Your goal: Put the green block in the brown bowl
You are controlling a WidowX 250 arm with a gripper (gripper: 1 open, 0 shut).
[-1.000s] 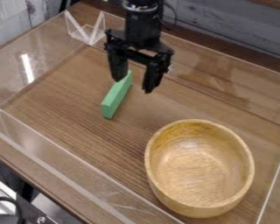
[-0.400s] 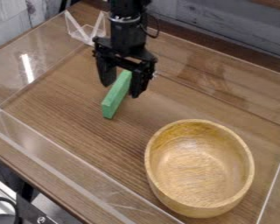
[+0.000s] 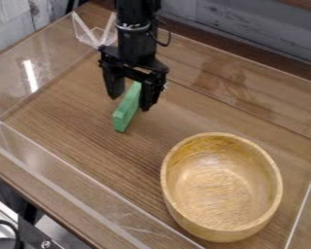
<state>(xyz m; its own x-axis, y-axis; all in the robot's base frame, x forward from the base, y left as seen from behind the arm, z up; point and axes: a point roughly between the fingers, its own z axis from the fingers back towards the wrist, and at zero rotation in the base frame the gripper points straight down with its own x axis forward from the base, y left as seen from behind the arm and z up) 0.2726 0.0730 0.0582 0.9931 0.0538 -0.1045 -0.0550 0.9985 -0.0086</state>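
Claw (image 3: 133,93) spread wide, pointing down, I straddle the green block's (image 3: 127,114) far end on the table (image 3: 67,146); I'd center, then pinch its narrow sides. Brown bowl (image 3: 224,185) waits near-right.

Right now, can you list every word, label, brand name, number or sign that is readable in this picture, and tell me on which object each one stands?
None: no readable text, number or sign shows in this view.
The green block: plain, no marking.
The brown bowl: only wood grain, no label.
The end effector and its arm: black, no legible brand or number.
The wooden table and the clear walls around it: no writing visible.
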